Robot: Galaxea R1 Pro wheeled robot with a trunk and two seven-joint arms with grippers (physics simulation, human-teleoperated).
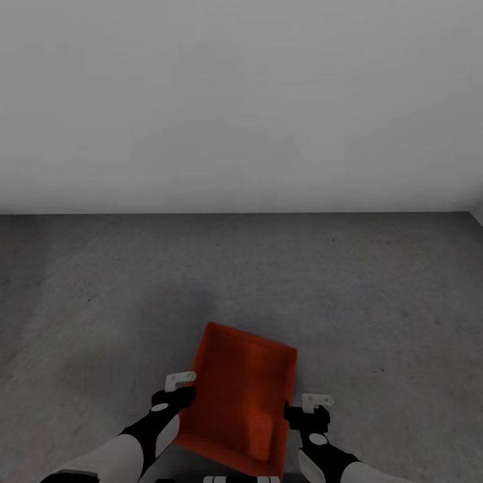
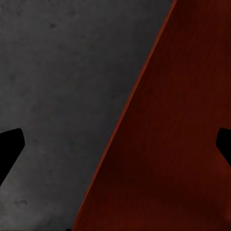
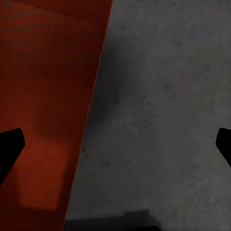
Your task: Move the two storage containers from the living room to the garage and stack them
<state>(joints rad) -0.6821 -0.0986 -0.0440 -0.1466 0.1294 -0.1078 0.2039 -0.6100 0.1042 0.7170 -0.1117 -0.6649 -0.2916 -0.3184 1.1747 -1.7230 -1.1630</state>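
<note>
One orange-red storage container (image 1: 238, 396) shows low in the head view, open side up and turned at an angle over the grey concrete floor (image 1: 282, 275). My left gripper (image 1: 183, 390) is at its left wall and my right gripper (image 1: 310, 409) at its right wall. In the left wrist view the gripper (image 2: 115, 147) is open, its dark fingertips (image 2: 10, 147) wide apart astride the container's smooth wall (image 2: 178, 144). The right wrist view has the right gripper (image 3: 115, 144) open the same way, with the container (image 3: 43, 96) to one side. I cannot tell whether the container rests on the floor.
A plain white wall (image 1: 241, 100) stands ahead and meets the concrete floor across the whole head view. A soft shadow (image 1: 181, 308) lies on the floor by the container's far left corner. Part of my base (image 1: 241, 479) shows at the bottom edge.
</note>
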